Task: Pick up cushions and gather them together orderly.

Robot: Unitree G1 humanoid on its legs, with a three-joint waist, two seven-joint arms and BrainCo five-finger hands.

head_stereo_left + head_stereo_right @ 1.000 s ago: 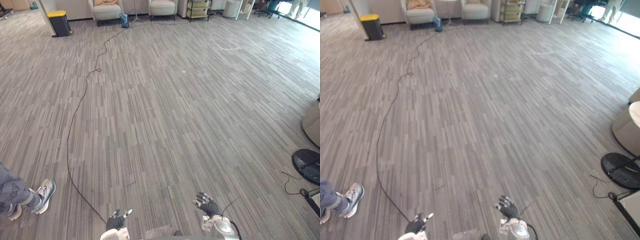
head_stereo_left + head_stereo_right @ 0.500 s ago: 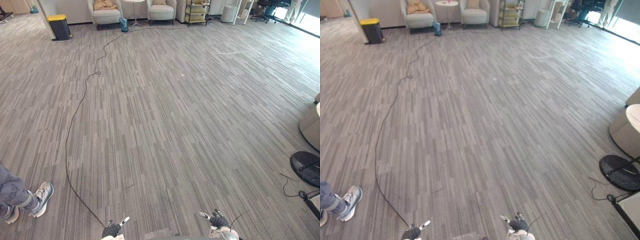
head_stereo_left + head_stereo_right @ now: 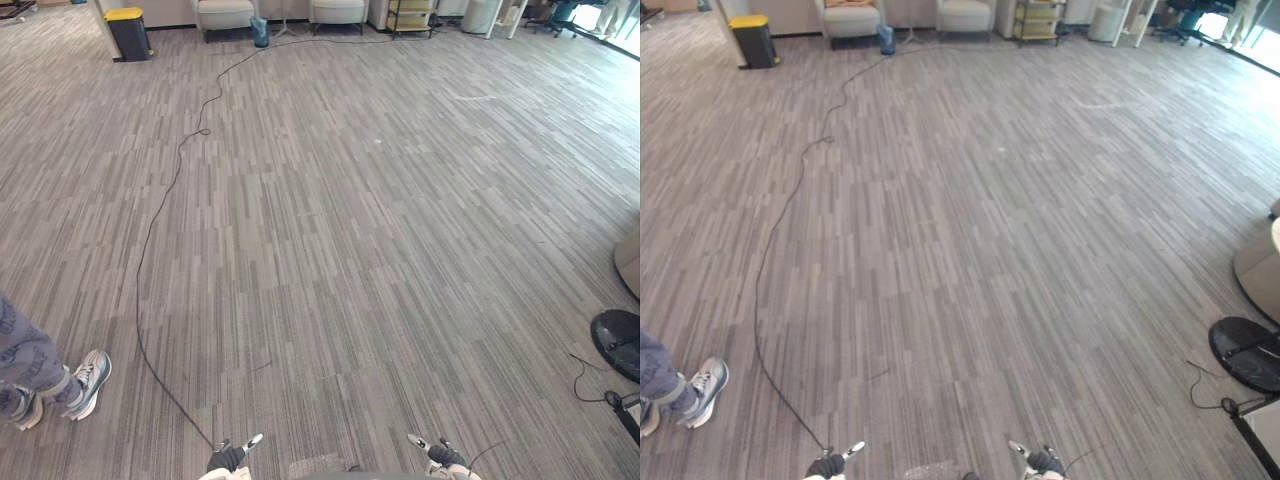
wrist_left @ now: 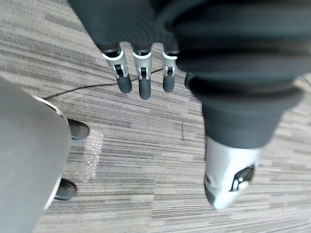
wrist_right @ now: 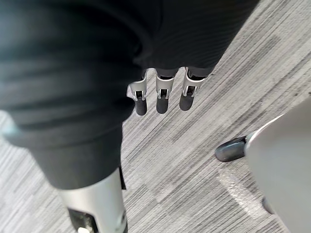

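Note:
A tan cushion (image 3: 848, 3) lies on a pale armchair (image 3: 852, 17) at the far end of the room, cut off by the view's top edge. A second pale armchair (image 3: 965, 13) stands to its right. Both hands hang low over the grey striped carpet, far from the chairs. My left hand (image 3: 228, 458) shows at the bottom edge, and its fingers (image 4: 141, 80) are straight and hold nothing. My right hand (image 3: 440, 453) is at the bottom right, its fingers (image 5: 163, 97) likewise straight and empty.
A black bin with a yellow lid (image 3: 130, 30) stands far left by the wall, a small blue thing (image 3: 260, 32) beside the armchairs, a shelf cart (image 3: 412, 12) further right. A black round base (image 3: 618, 340) and beige furniture (image 3: 1258, 265) sit at right. A person's shoe (image 3: 88, 380) is near left.
The camera has tilted, so the far wall and chairs sit higher in the picture. Both hands have dropped toward the bottom edge, the right one the most.

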